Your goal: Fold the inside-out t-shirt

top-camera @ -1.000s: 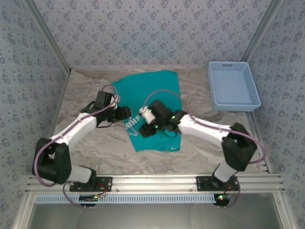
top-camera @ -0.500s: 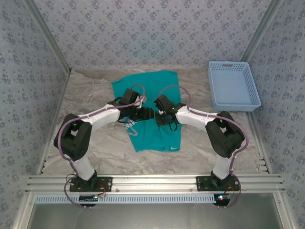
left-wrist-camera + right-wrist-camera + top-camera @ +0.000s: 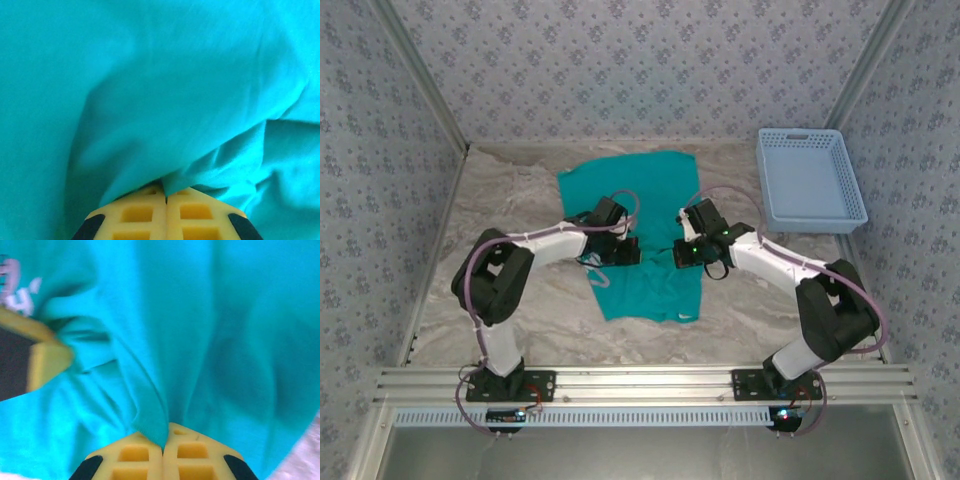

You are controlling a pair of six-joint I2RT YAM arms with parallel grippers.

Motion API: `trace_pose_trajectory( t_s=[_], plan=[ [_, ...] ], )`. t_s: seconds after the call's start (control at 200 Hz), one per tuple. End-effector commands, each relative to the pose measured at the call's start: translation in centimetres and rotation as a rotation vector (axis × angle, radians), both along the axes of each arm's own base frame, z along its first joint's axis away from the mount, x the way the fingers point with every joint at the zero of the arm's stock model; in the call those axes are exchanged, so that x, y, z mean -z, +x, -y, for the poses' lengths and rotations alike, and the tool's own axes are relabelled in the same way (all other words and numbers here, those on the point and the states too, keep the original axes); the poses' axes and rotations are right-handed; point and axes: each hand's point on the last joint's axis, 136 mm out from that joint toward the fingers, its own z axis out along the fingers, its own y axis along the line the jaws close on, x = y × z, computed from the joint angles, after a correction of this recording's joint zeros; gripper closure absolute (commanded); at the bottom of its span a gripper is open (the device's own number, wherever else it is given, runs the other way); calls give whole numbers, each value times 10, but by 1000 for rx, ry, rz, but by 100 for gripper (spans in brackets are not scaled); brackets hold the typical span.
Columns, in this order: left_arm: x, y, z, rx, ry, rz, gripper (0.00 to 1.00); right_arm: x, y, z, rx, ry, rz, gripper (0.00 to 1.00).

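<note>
the teal t-shirt (image 3: pixel 655 185) is lying rumpled on the counter (image 3: pixel 570 320), with the left gripper (image 3: pixel 165 189) and right gripper (image 3: pixel 164 434) each pinching a raised fold of it.

This is a robot lab booth. Floral-patterned panels (image 3: pixel 620 70) wall in a marbled surface (image 3: pixel 535 320), with aluminium rails (image 3: pixel 640 382) along its near edge.

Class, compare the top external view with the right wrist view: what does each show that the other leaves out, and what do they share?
Top external view: the light blue plastic basket on the right of the marbled table, and both arms reaching onto the teal-green fabric t-shirt. Right wrist view: close up, a ridge of cloth pinched in the shut right hand. Both: that t-shirt, with the right hand on it.
</note>
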Motion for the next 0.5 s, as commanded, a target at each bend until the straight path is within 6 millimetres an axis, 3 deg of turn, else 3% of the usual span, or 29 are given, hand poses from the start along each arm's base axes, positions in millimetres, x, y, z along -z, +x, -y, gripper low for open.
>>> trace_pose_trajectory(
  t_s=[0.0,0.22,0.325,0.445,0.5],
  plan=[
    [-23,-32,-7,119,-48,7,100,24,-1,32,12,-136,-25,98],
    [-44,-88,-4,275,-216,-105,100,14,25,32,-57,-219,105,97],
    [-41,-93,-14,263,-204,-82,100,19,31,45,4,-271,90,97],
    [-27,-91,-32,204,-180,-88,100,37,28,76,95,-415,45,97],
    [-21,-91,-36,188,-158,-92,100,43,22,78,81,-452,17,90]
  ],
)
